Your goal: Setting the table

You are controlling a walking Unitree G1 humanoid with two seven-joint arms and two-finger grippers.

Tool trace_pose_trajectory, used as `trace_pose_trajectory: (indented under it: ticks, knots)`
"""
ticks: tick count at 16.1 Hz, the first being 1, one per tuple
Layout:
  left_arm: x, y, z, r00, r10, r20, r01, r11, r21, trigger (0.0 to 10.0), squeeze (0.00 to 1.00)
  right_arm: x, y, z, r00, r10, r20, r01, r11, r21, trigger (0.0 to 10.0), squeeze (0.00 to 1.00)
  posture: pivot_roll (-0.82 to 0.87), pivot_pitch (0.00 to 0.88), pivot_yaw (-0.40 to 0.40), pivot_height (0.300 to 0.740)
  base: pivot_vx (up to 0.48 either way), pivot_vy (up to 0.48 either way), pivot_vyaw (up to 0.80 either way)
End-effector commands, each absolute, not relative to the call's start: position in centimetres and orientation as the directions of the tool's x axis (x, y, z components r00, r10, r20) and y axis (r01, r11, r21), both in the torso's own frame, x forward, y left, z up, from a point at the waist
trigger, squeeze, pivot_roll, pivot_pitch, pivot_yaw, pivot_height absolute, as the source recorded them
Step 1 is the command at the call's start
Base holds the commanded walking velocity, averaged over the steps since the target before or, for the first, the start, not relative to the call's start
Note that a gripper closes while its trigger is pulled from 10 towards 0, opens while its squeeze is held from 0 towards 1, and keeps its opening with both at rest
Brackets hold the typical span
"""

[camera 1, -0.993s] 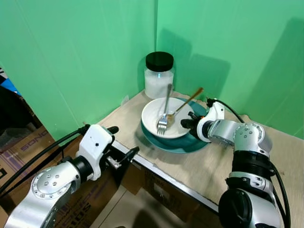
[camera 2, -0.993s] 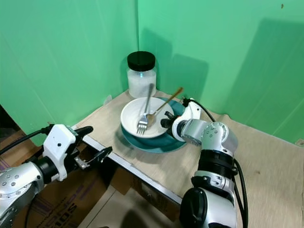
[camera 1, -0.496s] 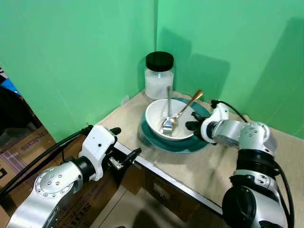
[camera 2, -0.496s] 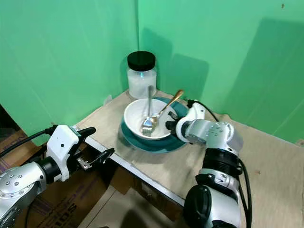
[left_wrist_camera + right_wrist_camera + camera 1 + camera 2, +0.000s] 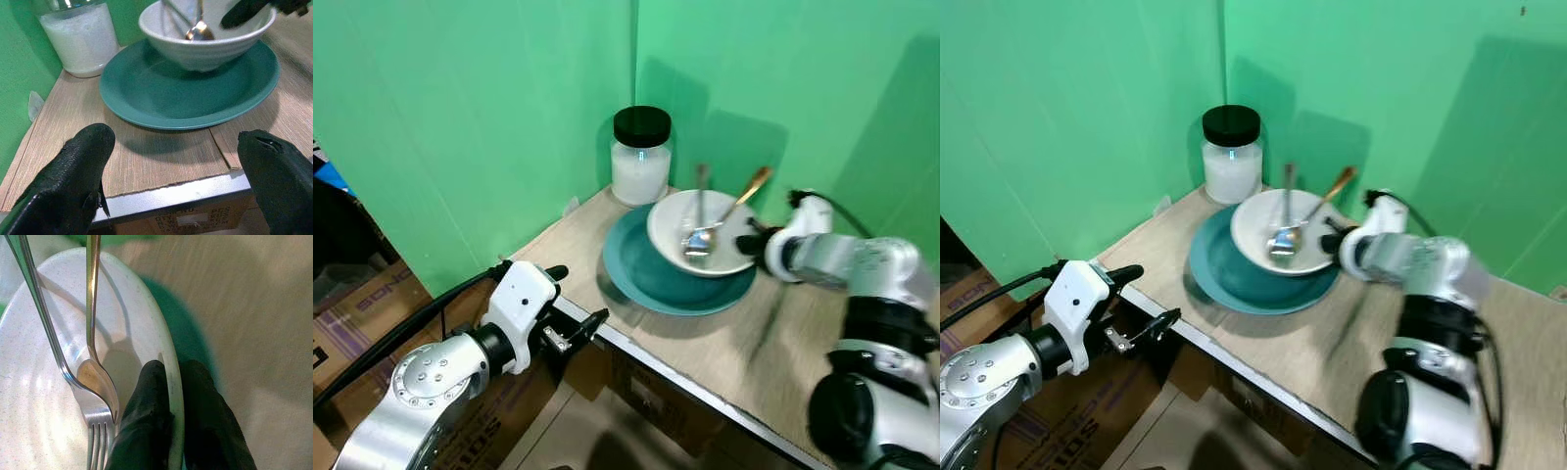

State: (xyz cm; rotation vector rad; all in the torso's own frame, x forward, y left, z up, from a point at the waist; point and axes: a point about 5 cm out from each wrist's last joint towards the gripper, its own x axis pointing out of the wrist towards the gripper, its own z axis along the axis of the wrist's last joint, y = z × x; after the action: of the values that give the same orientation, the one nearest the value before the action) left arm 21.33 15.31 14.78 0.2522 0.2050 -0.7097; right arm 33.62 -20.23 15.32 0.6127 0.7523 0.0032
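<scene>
A white bowl (image 5: 677, 223) hangs tilted over the right side of a teal plate (image 5: 641, 276) near the table's far corner. A silver fork (image 5: 700, 206) and a gold-handled spoon (image 5: 744, 191) lie in the bowl. My right gripper (image 5: 753, 242) is shut on the bowl's right rim (image 5: 175, 387), one finger (image 5: 146, 416) inside and one outside. My left gripper (image 5: 579, 299) stands open just off the table's front-left edge, its fingers (image 5: 73, 171) pointing at the plate (image 5: 161, 95) with nothing between them.
A glass jar (image 5: 639, 157) with a black lid and white contents stands in the corner behind the plate. Green walls close in the table at the back and left. A metal strip (image 5: 675, 367) edges the table's front. Cardboard boxes lie on the floor below.
My right gripper has lifted the bowl and carried it to the right, off the plate's middle, fork and spoon riding along. The left arm has barely moved.
</scene>
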Motion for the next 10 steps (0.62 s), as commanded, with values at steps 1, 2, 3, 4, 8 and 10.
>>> trace_pose_trajectory:
  ticks: [1,2,3,4,8,10]
  knots:
    - [21.5,15.3,14.9,0.74,-0.617,-0.268,0.666,0.725,0.172,10.0,0.09,33.8,-21.0,17.4,0.796,0.216,-0.566,0.167,0.82,0.548,0.0,0.0,-0.09,0.0,0.023,0.74,0.0,0.0,0.0]
    - [21.6,15.2,14.8,0.738,-0.619,-0.267,0.669,0.724,0.171,10.0,0.1,33.4,-22.3,17.7,0.809,0.189,-0.556,0.182,0.82,0.544,0.0,0.0,-0.09,0.0,0.027,0.74,0.0,0.0,0.0]
    - [21.7,15.1,14.8,0.737,-0.621,-0.267,0.671,0.722,0.171,10.0,0.1,32.9,-23.5,17.9,0.815,0.167,-0.554,0.197,0.821,0.536,0.0,0.0,-0.1,0.0,0.034,0.74,0.0,0.0,0.0]
    - [21.8,15.1,14.8,0.735,-0.624,-0.266,0.673,0.72,0.17,10.0,0.09,32.6,-24.3,17.8,0.819,0.147,-0.554,0.21,0.823,0.528,0.0,0.0,-0.11,0.0,0.04,0.74,0.0,0.0,0.0]
    - [22.6,15.0,14.9,0.723,-0.641,-0.258,0.687,0.706,0.172,10.0,0.1,29.4,-28.4,16.5,0.8,0.05,-0.598,0.307,0.823,0.479,0.0,0.0,-0.13,0.0,0.062,0.74,0.0,0.0,0.0]
    - [22.8,14.9,14.9,0.722,-0.643,-0.254,0.688,0.705,0.171,10.0,0.09,28.7,-29.1,16.3,0.8,0.027,-0.599,0.33,0.814,0.478,0.0,0.0,-0.14,0.0,0.065,0.74,0.0,0.0,0.0]
